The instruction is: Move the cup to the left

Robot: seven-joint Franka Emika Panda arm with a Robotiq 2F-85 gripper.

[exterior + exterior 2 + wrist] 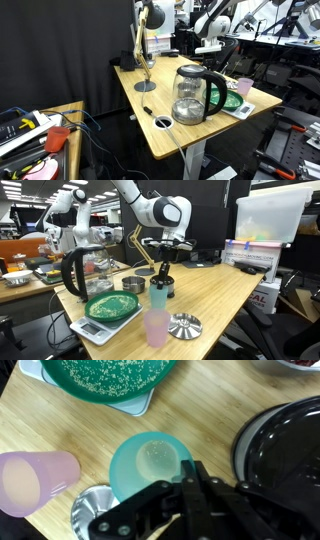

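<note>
The light teal cup stands upright on the wooden table between the green plate and a metal lid. In the wrist view the teal cup is seen from above, empty, at my fingertips. My gripper hangs above and slightly behind the cup. In the wrist view my gripper has its fingers together and holds the teal cup by its rim. I cannot make out the teal cup in the exterior view that looks across the kettle.
A pink cup stands close in front of the teal cup. The glass kettle, a green plate on a scale, a metal lid, a small metal bowl and a wooden stand surround it.
</note>
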